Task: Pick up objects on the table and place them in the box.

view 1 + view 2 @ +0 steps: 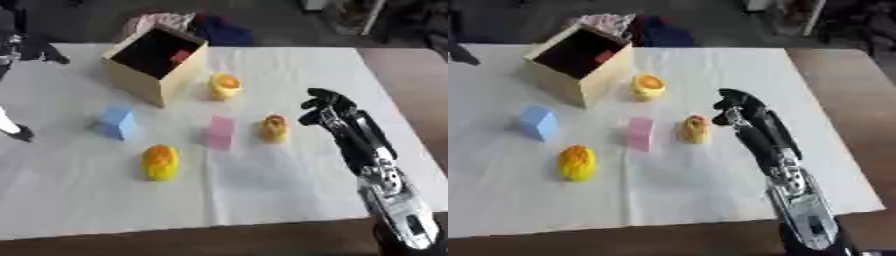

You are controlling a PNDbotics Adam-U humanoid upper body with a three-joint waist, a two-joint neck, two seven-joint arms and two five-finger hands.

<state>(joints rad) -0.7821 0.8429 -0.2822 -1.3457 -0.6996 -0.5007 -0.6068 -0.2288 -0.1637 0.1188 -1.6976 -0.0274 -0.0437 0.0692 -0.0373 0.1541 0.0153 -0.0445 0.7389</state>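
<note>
Right arm enters from the near right corner, silver forearm low, black right hand (325, 107) raised over the right part of the white sheet (289, 190). Fingers curled inward, holding nothing; hand sits just right of an orange-yellow toy (274, 128), apart from it.

Objects on the sheet, near to far:
- yellow toy (160, 162) with orange top, nearest the sheet's front edge, left of centre.
- pink block (220, 132), mid-sheet, upright, just left of the orange-yellow toy.
- blue block (116, 122), toward the left edge, level with the pink block.
- yellow cup-like piece (224, 86) with orange inside, farther back, just right of the box.

Box (140, 75): tan, open top, tilted, at the far left of the sheet. Dark interior; something red (180, 56) lies inside near its far right wall.

Left hand (19, 133): only part shows at the left edge, fingers wide apart.

Sheet covers a brown table (411, 75), bare along the right side. Mixed cloth (188, 24) lies beyond the far edge behind the box.
</note>
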